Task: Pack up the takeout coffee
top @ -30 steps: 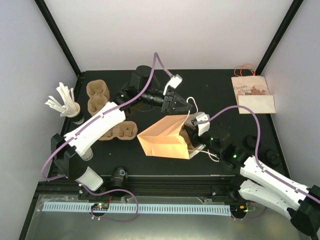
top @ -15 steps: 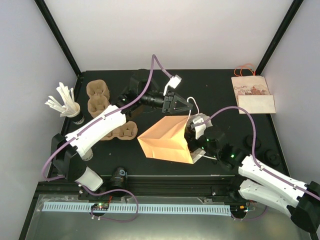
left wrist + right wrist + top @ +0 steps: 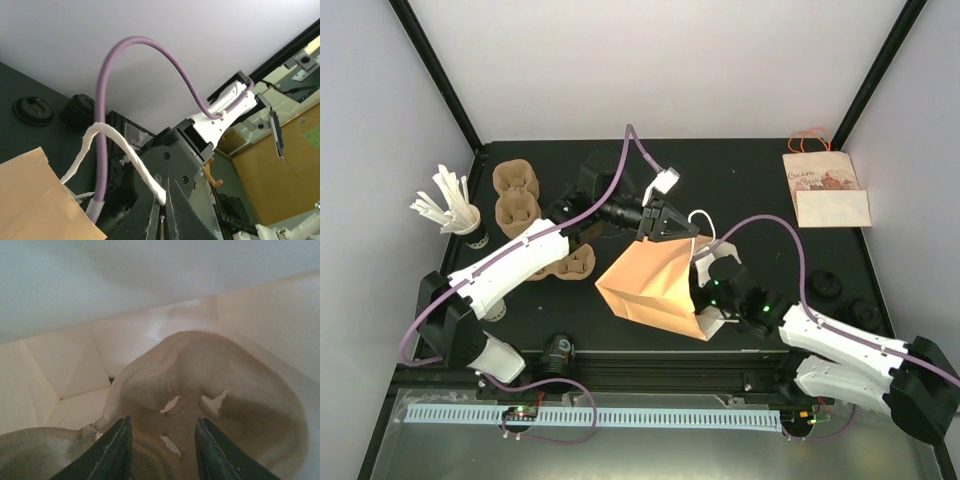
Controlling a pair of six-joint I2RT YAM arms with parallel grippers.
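1. Lying on its side at mid-counter, the kraft paper bag is turned so that its mouth faces right, toward the right arm, and its folded base points left. Its long axis runs roughly left to right.
2. The bag's white rope handle is pinched at the far rim of the mouth by the left tool, whose jaws are pressed together on the cord. The mouth is thereby held lifted open.
3. The right tool is pushed into that mouth from the right, along the bag's long axis. In the overhead view its fingers are visible at the bag's mouth.
4. Inside, against the pale lining, a moulded pulp cup carrier is seen directly ahead of the right tool. The jaws, partly apart, are not gripping it.
5. The coming move is judged to turn on this alignment. The carrier has to travel leftward toward the bag's base, and the right arm is the nearer one for it.
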